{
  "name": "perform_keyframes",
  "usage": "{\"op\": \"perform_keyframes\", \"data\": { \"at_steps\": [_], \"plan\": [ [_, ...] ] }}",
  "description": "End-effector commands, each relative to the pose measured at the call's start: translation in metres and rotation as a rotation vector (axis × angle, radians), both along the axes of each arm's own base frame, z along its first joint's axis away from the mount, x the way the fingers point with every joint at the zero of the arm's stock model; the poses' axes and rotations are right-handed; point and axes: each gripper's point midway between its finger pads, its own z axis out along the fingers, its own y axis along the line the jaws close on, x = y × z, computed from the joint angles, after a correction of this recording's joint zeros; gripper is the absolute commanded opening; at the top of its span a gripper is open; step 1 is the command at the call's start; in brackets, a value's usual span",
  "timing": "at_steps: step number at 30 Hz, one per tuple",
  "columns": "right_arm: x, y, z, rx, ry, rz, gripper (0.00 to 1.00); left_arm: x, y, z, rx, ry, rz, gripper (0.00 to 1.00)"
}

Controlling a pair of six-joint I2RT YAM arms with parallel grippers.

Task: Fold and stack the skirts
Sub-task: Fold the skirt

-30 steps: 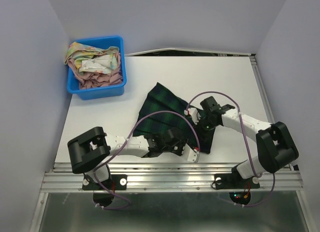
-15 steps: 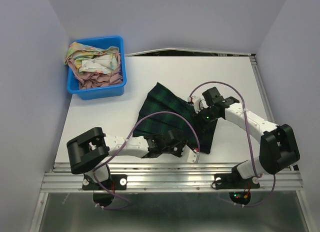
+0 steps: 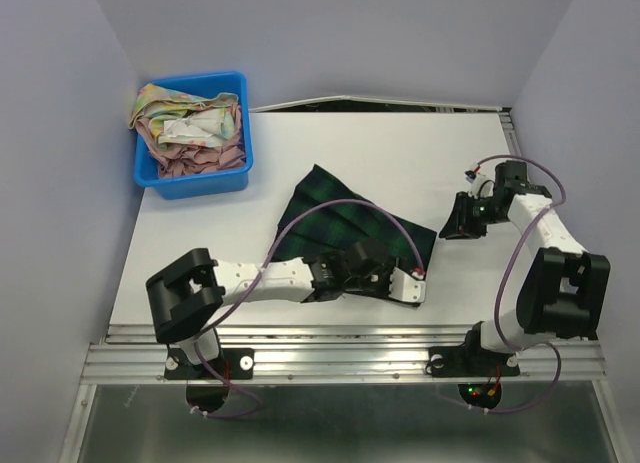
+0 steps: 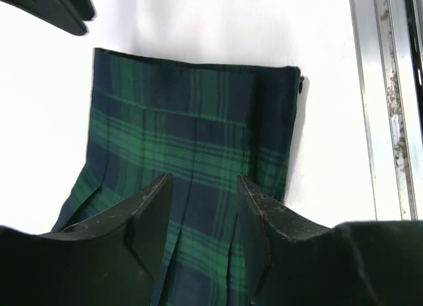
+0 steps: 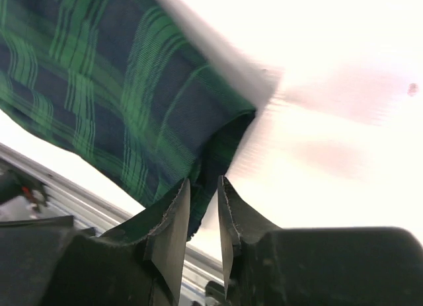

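**Inspector:** What was recorded at the left of the desk (image 3: 420, 153)?

**Examiner:** A blue bin (image 3: 195, 186) stood in the far-left corner. The floral skirt (image 3: 152, 103) lay bundled inside it and spilled over the far-left rim. Other pale and pinkish cloth (image 3: 200, 148) was heaped beside it.

**Inspector:** And the middle?

**Examiner:** The plaid skirt (image 3: 340, 223) lay flat on the desk, well apart from the bin and set diagonally. Its wider end pointed toward the bin.

**Inspector:** The left arm?

**Examiner:** The left end effector (image 4: 203, 187) was positioned over the near-right part of the plaid skirt. Its fingers (image 4: 149, 213) stood apart with nothing gripped between them. The pleats were visible through the gap.

**Inspector:** The right arm?

**Examiner:** The right end effector (image 3: 458, 226) was just beside the skirt's right edge and off the cloth. Its fingers (image 5: 168, 233) were narrowly apart and held nothing. That wrist view was blurred, but the tips were clear of the desk.
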Motion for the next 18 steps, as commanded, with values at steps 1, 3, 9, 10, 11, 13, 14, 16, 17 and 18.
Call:
{"op": "perform_keyframes", "data": {
  "at_steps": [1,3,9,10,11,13,14,16,17,18],
  "plan": [
    [0.01,-0.008,0.002,0.086,0.08,-0.052,0.29,-0.002,-0.021,0.001,-0.012,0.059,-0.013,0.54],
    [0.009,-0.005,-0.016,0.11,0.143,-0.032,0.28,-0.002,-0.024,-0.007,0.01,0.057,-0.034,0.55],
    [0.0,0.007,-0.048,0.216,0.271,-0.013,0.26,0.026,-0.008,-0.05,0.108,0.128,0.028,0.54],
    [0.002,0.008,-0.053,0.225,0.279,-0.033,0.26,0.033,-0.003,-0.058,0.129,0.144,0.043,0.54],
    [0.006,0.008,-0.063,0.226,0.262,-0.042,0.26,0.041,0.002,-0.064,0.14,0.152,0.063,0.54],
    [0.014,0.007,-0.071,0.227,0.265,-0.075,0.25,0.067,0.013,-0.078,0.163,0.154,0.115,0.54],
    [0.024,0.006,-0.076,0.232,0.252,-0.083,0.25,0.076,0.016,-0.081,0.167,0.154,0.132,0.54],
    [0.038,0.006,-0.078,0.251,0.241,-0.112,0.25,0.102,0.023,-0.084,0.169,0.15,0.18,0.54],
    [0.055,0.002,-0.08,0.243,0.192,-0.117,0.25,0.11,0.023,-0.083,0.17,0.141,0.186,0.54],
    [0.064,-0.001,-0.081,0.231,0.178,-0.129,0.25,0.121,0.024,-0.082,0.175,0.115,0.202,0.54]
  ]
}}
